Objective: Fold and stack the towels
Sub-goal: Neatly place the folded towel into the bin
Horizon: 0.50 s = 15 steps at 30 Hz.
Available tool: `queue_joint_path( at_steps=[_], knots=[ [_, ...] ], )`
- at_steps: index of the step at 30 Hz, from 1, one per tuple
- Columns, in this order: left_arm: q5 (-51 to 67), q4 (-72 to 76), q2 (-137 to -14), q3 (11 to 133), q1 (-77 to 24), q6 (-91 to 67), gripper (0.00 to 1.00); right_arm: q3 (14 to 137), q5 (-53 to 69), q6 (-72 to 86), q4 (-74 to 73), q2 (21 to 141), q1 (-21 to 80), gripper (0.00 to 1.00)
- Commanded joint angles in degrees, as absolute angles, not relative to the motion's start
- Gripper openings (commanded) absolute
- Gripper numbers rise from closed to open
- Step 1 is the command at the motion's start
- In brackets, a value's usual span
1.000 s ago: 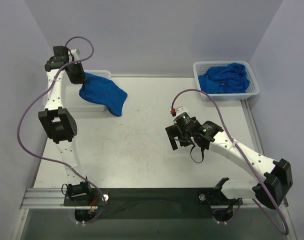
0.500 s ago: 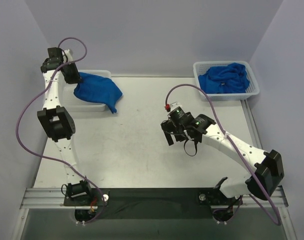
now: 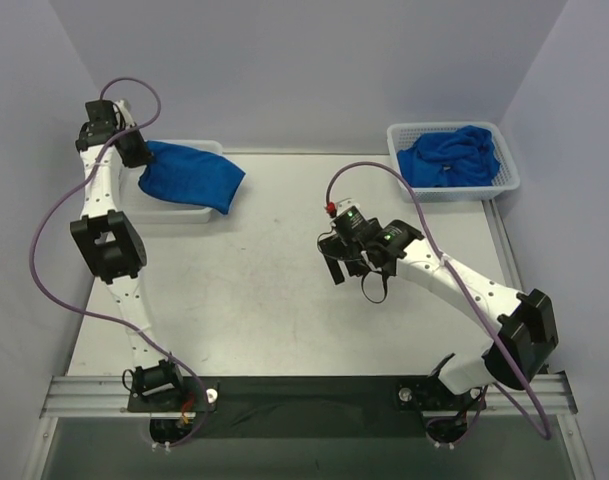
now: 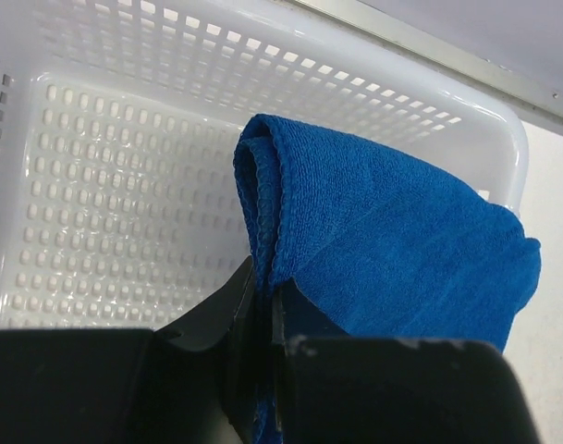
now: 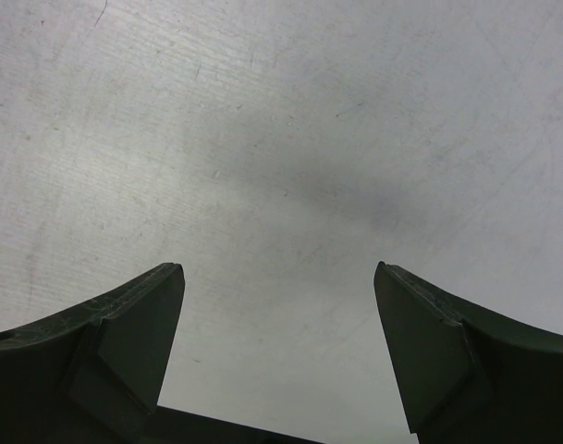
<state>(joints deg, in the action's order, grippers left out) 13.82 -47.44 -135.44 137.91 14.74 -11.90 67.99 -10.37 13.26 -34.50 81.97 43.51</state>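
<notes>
My left claw (image 4: 263,305) pinches the folded towel (image 3: 189,175) by its edge above the left basket (image 4: 105,185) to stack it there, while my right claw (image 5: 276,342) hangs wide over bare table (image 5: 290,139).

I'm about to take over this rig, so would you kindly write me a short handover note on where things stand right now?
Left gripper: shut on a folded blue towel, held over the left white mesh basket.
Right gripper: open, empty, above bare table mid-workspace.
Other towels: crumpled in the right mesh basket, far right corner.
Done: one towel folded, not yet released.
Left: set it in the left basket, then fold and stack the rest.
</notes>
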Motion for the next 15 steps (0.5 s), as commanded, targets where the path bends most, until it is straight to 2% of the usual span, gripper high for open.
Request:
queue_joint_path(
  at_steps=[1,15],
  knots=[
    [13.4,-41.8,-137.0,137.4,15.4,-13.7,0.0,70.4,-12.7,12.6,-36.5,83.0,43.1,0.86],
    [12.0,-37.7,-138.0,133.7,17.8,-17.9,0.0,73.1,-12.7,12.2,-37.1,85.7,42.7,0.86]
  ],
)
